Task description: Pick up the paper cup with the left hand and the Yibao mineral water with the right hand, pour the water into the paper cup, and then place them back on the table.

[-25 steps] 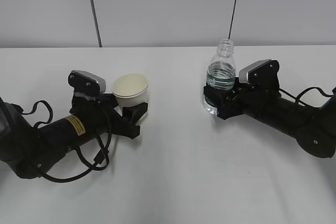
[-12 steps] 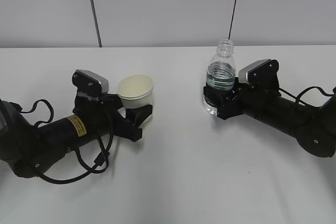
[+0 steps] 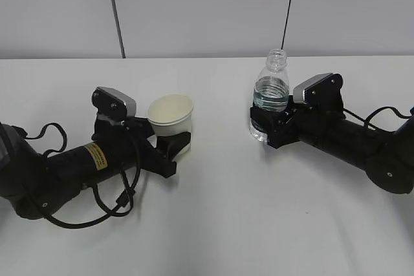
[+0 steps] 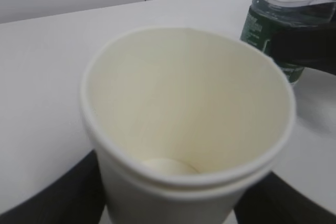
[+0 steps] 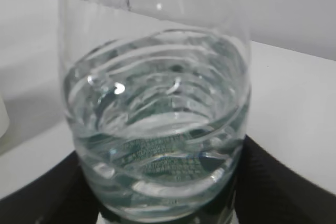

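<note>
White desk (image 3: 220, 224) across the whole lower field, far edge meeting a pale grey panelled wall (image 3: 194, 4) with two dark seams. Left tool (image 3: 176, 141) low on the left half, fingers pinching the paper cup (image 3: 171, 116) around its lower body; cup upright, mouth open upward, its base hidden behind the black fingers, so contact with the desk not discernible. From the left wrist view, cup (image 4: 186, 129) filling the frame, inside pale and dry-looking, dark fingers at both lower corners. Right tool (image 3: 272, 127) on the right half, closed around the labelled lower body of the Yibao mineral water (image 3: 272, 92); bottle upright, neck uncapped, clear of the tool above. From the right wrist view, bottle (image 5: 157, 124) holding water roughly to the shoulder, black fingers flanking its base. Cup and bottle well apart, a bare strip of desk between them. Wide open desk in front of both arms toward the near edge; further bare surface behind, up to the wall. Black cable (image 3: 97, 208) looping under the left arm.
</note>
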